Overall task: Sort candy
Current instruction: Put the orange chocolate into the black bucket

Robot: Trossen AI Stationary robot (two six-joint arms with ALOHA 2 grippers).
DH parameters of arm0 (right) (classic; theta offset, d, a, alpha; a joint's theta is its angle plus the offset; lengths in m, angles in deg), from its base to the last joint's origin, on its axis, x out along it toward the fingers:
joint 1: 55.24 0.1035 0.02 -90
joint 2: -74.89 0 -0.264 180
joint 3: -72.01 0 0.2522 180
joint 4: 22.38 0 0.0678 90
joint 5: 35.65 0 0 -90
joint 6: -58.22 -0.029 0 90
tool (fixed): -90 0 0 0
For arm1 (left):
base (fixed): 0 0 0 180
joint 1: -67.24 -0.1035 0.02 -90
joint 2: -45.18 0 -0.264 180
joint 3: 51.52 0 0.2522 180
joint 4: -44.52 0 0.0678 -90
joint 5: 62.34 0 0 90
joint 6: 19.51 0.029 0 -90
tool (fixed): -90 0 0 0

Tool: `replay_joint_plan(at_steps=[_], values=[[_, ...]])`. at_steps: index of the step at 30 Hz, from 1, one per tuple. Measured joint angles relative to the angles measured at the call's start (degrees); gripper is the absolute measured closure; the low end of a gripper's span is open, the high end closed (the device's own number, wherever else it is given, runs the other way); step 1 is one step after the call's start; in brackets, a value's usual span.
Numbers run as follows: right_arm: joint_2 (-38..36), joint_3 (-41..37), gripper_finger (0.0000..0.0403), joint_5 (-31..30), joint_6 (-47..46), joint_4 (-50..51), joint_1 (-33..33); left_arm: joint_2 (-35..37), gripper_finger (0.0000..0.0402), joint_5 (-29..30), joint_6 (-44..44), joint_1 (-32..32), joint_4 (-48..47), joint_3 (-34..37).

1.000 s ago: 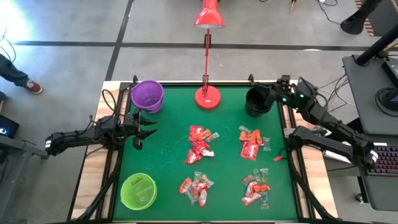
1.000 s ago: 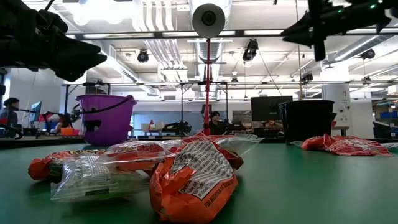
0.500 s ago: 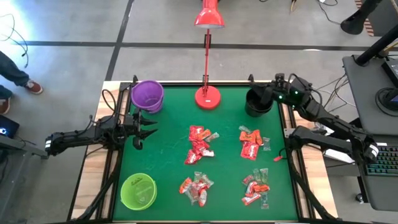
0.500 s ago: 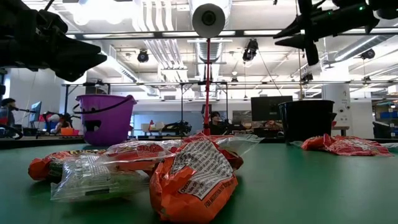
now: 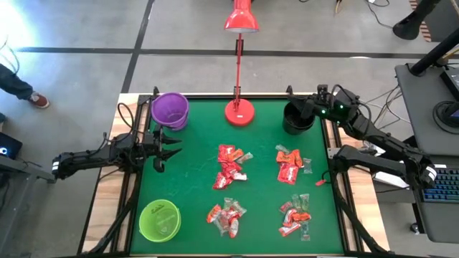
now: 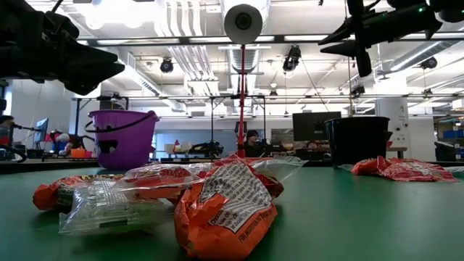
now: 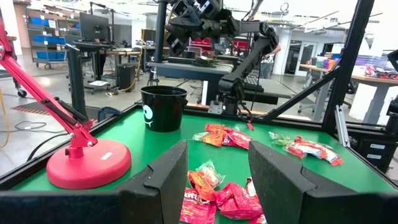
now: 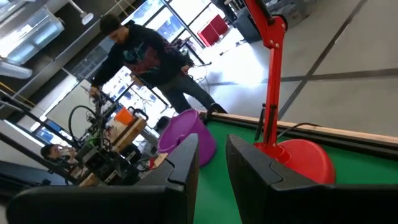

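Four loose heaps of small red-and-white wrapped candy sit mid-mat on the green table. Left gripper, fingers apart and empty, hovers just left of them. It's nearer than the right gripper, fingers slightly apart over the black cup.

Nothing really readable here tbh. Small print can be seen on the orange candy wrapper up front in the low view, but no word can be made out.
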Motion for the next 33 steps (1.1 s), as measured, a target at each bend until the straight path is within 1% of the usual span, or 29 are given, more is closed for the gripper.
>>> replay_joint_plan(at_steps=[20,25,27,33], values=[[0.0,0.0,0.0330,0.0,-0.1,0.0,0.0,-0.6,0.0249,0.1,0.0,0.0,0.5,0.0],[0.0,0.0,0.0330,0.0,-0.1,0.0,0.0,-1.6,0.0249,1.8,0.0,0.0,0.8,0.0],[0.0,0.0,0.0330,0.0,0.0,0.0,0.0,-1.9,0.0249,1.8,-0.6,0.0,1.3,0.0],[0.0,0.0,0.0330,0.0,0.5,0.0,0.0,-2.8,0.0249,1.6,-6.5,0.0,1.9,0.0]])
